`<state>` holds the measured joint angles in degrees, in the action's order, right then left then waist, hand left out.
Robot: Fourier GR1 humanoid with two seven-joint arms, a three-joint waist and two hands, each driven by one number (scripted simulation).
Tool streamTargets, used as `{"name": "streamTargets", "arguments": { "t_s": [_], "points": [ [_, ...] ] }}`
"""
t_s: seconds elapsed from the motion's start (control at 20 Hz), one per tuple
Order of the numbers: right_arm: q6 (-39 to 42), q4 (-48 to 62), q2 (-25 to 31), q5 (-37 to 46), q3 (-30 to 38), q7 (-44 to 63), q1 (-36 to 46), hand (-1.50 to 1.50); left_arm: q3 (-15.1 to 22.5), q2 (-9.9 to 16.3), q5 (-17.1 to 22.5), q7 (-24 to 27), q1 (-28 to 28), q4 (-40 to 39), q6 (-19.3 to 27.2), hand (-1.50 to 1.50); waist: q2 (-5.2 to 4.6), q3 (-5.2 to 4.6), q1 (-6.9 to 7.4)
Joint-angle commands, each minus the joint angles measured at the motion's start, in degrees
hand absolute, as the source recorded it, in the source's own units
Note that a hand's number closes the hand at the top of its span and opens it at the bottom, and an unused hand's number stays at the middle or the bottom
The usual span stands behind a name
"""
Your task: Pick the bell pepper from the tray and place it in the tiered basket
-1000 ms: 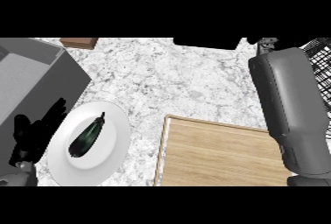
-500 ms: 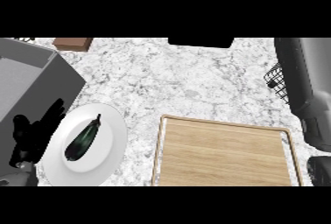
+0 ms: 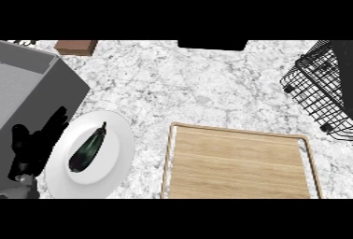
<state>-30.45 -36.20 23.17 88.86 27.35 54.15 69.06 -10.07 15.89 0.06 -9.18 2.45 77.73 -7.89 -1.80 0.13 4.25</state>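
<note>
The marble bench (image 3: 200, 84) lies open across its middle, with wide bare room between the things at its sides. A wooden tray (image 3: 238, 163) sits at the lower centre, its raised rim running along the top and both sides, its lower part cut by the view's edge; its board shows bare wood. The black wire basket (image 3: 321, 86) stands at the right edge, well apart from the tray's upper right corner. A grey box (image 3: 31, 88) fills the upper left, and a small brown block (image 3: 76, 46) rests near the top edge beside it.

No bell pepper shows on the tray or anywhere in view. A dark green, long vegetable (image 3: 88, 148) lies on a white plate (image 3: 114, 172) at lower left, its long axis tilted, thin stem end pointing up and to the right, thick end down and left.

The left hand (image 3: 31, 144) shows at the left edge just beside the plate, fingers up and relaxed, grasping nothing. The right hand is out of view.

Compared with half a second ago, the grey right forearm has mostly left the right edge, and more of the basket now shows.
</note>
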Motion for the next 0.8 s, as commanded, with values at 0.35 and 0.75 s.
{"name": "streamTargets", "arguments": {
  "t_s": [0.35,0.75],
  "points": [
    [5.63,16.75,10.36,8.26,-3.5,-3.31,-0.49,1.5,-0.28,-0.19,0.35,-0.33,1.11,0.2,0.05,0.0,-0.15,-0.4,-0.61],
    [16.32,23.84,16.2,11.51,-7.01,-9.95,4.32,1.5,-0.47,0.16,-0.29,0.05,-2.79,1.68,0.0,0.0,0.53,-0.08,-0.44]
  ]
}}
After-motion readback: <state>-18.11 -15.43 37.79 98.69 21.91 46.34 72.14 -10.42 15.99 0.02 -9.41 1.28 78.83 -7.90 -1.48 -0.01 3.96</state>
